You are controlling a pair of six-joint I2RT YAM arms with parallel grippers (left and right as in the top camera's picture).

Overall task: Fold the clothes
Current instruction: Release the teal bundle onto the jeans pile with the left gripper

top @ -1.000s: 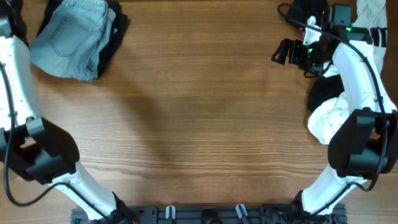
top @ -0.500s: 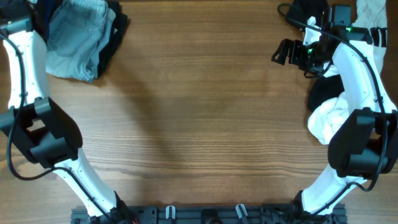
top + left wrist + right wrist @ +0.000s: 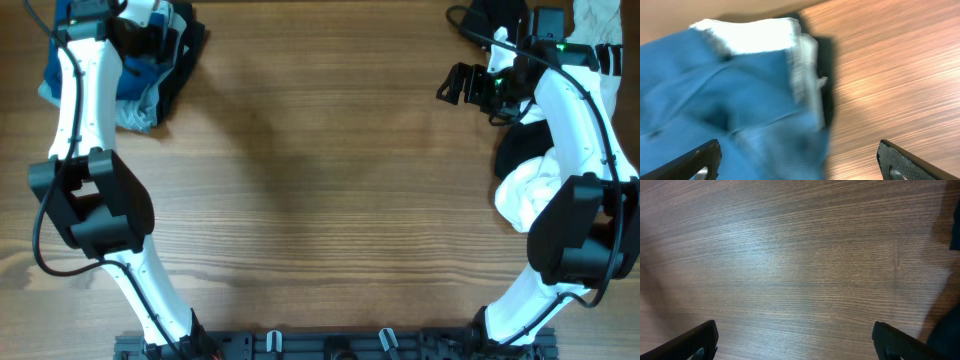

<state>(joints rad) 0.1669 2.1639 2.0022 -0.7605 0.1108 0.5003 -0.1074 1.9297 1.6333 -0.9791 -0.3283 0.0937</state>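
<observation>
The clothes lie in two heaps. At the table's top left, a deep-blue shirt (image 3: 58, 78) lies on light-blue jeans (image 3: 137, 112), with a black garment (image 3: 187, 48) beside them. My left gripper (image 3: 150, 40) hovers over this heap. In the left wrist view it (image 3: 797, 162) is open, with the blue shirt (image 3: 715, 100) spread below its jaws, nothing between them. A pale strip (image 3: 750, 35) and a black edge (image 3: 828, 75) show past the shirt. My right gripper (image 3: 462, 82) is open over bare wood, and in its wrist view (image 3: 795, 342) the jaws hold nothing.
On the right side lie a black garment (image 3: 520, 145) and a white one (image 3: 525, 195) under the right arm. More black cloth (image 3: 490, 15) and white cloth (image 3: 600, 20) sit at the top right corner. Dark cloth (image 3: 946, 330) edges the right wrist view.
My left arm has swung from the table's left edge up over the top-left heap. Its gripper has opened, and the blue shirt now lies on the jeans. The right arm has not moved.
</observation>
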